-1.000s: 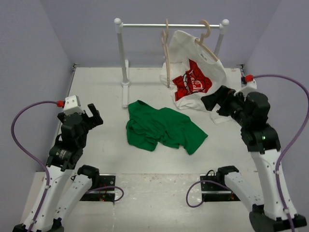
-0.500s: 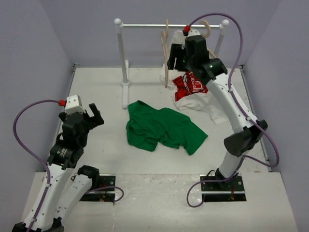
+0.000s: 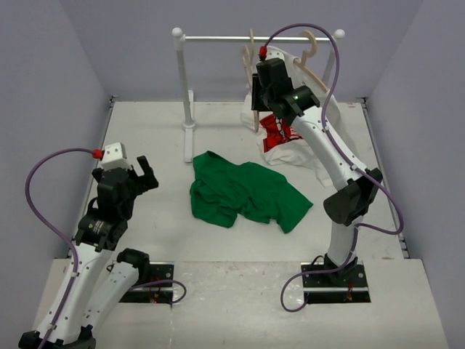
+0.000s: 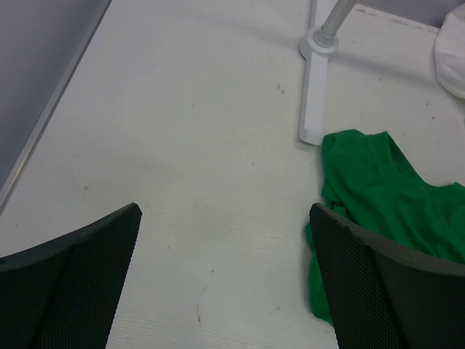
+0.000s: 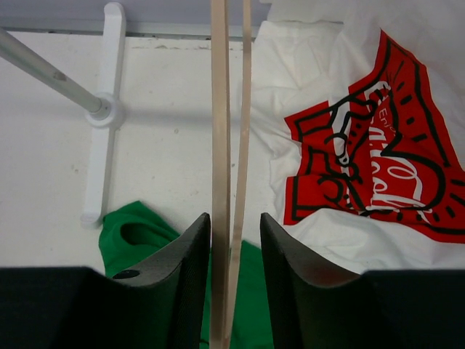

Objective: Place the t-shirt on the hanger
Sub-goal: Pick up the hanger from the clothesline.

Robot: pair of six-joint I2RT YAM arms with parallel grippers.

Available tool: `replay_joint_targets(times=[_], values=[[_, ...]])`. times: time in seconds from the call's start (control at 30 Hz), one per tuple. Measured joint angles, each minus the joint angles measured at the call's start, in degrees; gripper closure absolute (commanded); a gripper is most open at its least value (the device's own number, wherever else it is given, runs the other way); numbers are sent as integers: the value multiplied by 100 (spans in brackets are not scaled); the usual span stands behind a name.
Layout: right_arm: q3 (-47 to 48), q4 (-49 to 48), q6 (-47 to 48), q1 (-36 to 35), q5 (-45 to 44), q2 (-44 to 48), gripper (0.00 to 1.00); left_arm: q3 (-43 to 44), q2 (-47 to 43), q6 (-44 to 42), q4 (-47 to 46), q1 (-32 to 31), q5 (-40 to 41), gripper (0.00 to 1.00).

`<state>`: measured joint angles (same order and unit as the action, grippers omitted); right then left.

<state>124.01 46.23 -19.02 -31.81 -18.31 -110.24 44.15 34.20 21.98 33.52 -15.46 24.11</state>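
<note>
The green t-shirt (image 3: 247, 193) lies crumpled on the table's middle; it also shows as the t-shirt (image 4: 385, 189) at the right of the left wrist view and the t-shirt (image 5: 138, 233) below the right jaws. The bare wooden hanger (image 3: 251, 73) hangs from the rail. My right gripper (image 3: 256, 100) reaches up to it. In the right wrist view the hanger's two pale arms (image 5: 220, 109) run between the jaws of the right gripper (image 5: 235, 218); the left pad touches one arm and a gap remains on the right. My left gripper (image 3: 140, 171) stands wide open over bare table, as the left gripper (image 4: 225, 211) with nothing between its fingers.
A white t-shirt with a red graphic (image 3: 323, 156) hangs on a second hanger at the rail's right end and drapes onto the table, the same white shirt (image 5: 349, 109) beside the right jaws. The rack's rail (image 3: 218, 38), post (image 3: 183, 80) and foot (image 4: 316, 94) stand at the back.
The right arm swung from low at the right up to the rail, and its jaws narrowed around the bare hanger's arms. The left arm barely moved.
</note>
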Motion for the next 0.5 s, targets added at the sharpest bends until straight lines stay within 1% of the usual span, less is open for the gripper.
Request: replay_joint_targets(times=[0.2,0.27,0.33,0.37,0.4,0.5], values=[[-196,-31,0,0,-55,0,80,-1,11,0,-2,0,-22,0],[-243,-66,-6,0,-53,0,88,-1,13,-2,-2,0,-33,0],[-287,-75,-21,0,-49,0,93,-1,13,-2,-2,0,-40,0],[-306,-77,-27,0,-49,0,98,-1,13,-2,-2,0,-42,0],[-315,-78,-28,0,-48,0,100,-1,13,-2,-2,0,-43,0],[-317,-80,-44,0,-51,0,100,-1,17,-2,-2,0,-48,0]])
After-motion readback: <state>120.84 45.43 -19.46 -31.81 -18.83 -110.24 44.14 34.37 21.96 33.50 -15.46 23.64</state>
